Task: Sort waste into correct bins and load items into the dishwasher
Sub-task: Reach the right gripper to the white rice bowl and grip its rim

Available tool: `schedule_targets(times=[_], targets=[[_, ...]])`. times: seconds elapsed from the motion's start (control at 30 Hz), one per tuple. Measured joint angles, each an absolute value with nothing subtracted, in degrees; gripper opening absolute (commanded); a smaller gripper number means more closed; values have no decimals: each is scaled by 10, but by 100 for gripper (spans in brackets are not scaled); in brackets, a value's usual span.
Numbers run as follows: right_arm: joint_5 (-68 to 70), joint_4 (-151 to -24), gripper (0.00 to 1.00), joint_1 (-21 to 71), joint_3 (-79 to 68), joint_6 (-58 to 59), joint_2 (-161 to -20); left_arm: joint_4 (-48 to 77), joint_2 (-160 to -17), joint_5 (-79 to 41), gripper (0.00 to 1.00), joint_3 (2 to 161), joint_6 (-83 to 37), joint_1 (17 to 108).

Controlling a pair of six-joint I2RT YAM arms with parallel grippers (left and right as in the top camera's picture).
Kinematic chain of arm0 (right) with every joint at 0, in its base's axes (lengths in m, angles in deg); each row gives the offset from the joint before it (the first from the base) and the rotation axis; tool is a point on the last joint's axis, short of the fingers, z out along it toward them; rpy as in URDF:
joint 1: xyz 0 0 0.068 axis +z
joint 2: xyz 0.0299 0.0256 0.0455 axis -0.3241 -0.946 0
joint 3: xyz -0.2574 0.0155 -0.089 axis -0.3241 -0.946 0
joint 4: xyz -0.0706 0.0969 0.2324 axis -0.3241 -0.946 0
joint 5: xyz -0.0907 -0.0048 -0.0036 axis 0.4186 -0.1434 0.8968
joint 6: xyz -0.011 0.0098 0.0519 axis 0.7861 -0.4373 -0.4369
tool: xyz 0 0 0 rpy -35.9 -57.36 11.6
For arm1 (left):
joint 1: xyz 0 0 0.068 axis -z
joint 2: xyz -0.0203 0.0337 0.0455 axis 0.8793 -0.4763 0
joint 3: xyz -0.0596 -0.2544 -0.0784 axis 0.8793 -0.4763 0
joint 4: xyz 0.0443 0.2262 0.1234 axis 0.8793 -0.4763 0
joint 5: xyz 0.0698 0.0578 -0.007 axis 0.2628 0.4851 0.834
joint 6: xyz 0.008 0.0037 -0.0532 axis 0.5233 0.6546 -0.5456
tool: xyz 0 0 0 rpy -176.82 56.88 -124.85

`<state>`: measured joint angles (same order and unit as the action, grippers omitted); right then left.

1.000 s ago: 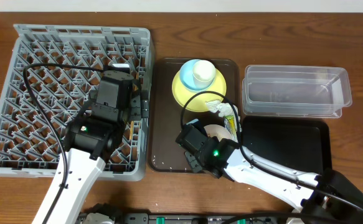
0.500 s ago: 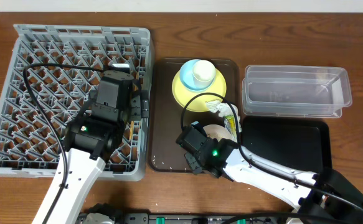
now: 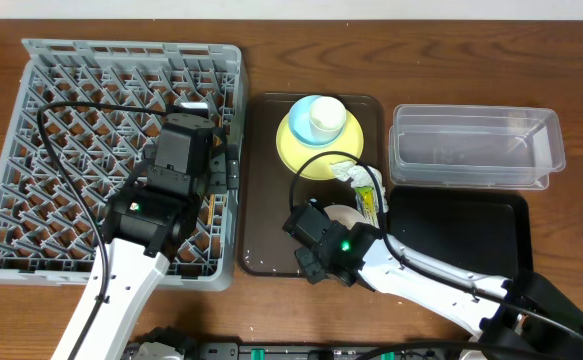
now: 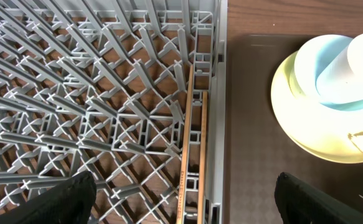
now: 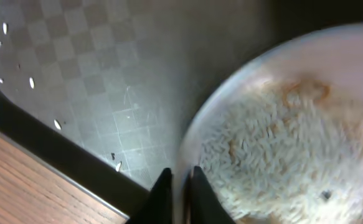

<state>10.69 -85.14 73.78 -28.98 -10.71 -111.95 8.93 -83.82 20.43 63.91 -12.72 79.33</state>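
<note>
1. Dish rack [image 3: 71,120]: grey lattice of pegs; takes up the left of the table [image 3: 271,50].
2. Left gripper [image 4: 193,200]: hangs over the rack's right edge. Fingers [image 4: 75,198] spread wide, with nothing between them.
3. Chopsticks [image 4: 190,149]: lie flat in the rack along its right wall, seen in the left wrist view. Not made out from overhead.
4. Brown serving tray [image 3: 266,220]: sits just right of the rack and carries the remaining tableware.
5. Yellow plate [image 3: 293,150]: rests at the far end of the brown tray, with the light blue cup [image 3: 323,117] standing on it.
6. White tissue [image 3: 345,172]: crumpled at the plate's near-right edge and touching it.
7. Yellow-green wrapper [image 3: 370,199]: lies at the brown tray's right edge, just beside the bowl.
8. Small white bowl [image 3: 345,212]: sits on the near half of the brown tray and holds pale rice crumbs [image 5: 274,155].
9. Right gripper [image 5: 180,186]: fingertips narrow, one either side of the bowl's rim, pinching it.
10. Clear tub [image 3: 476,148]: sits at the far right of the table.
11. Black tray [image 3: 461,225]: lies just in front of the tub, with the right arm crossing its near-left corner.
</note>
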Motion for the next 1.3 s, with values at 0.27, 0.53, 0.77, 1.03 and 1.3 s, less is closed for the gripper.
schedule_targets(times=[0.27, 0.53, 0.77, 1.03, 1.3], targets=[[112, -851, 2, 738, -290, -108, -1118, 89, -838, 204, 92, 639, -127, 793], [106, -854, 12, 738, -290, -109, -1119, 89, -838, 204, 93, 639, -127, 793], [93, -872, 1, 738, -290, -109, -1119, 89, -838, 204, 93, 639, -127, 793], [100, -868, 1, 738, -288, -108, -1117, 89, -838, 204, 93, 639, -127, 793], [81, -962, 1, 734, -183, -108, -1118, 89, -838, 204, 93, 639, -127, 793]])
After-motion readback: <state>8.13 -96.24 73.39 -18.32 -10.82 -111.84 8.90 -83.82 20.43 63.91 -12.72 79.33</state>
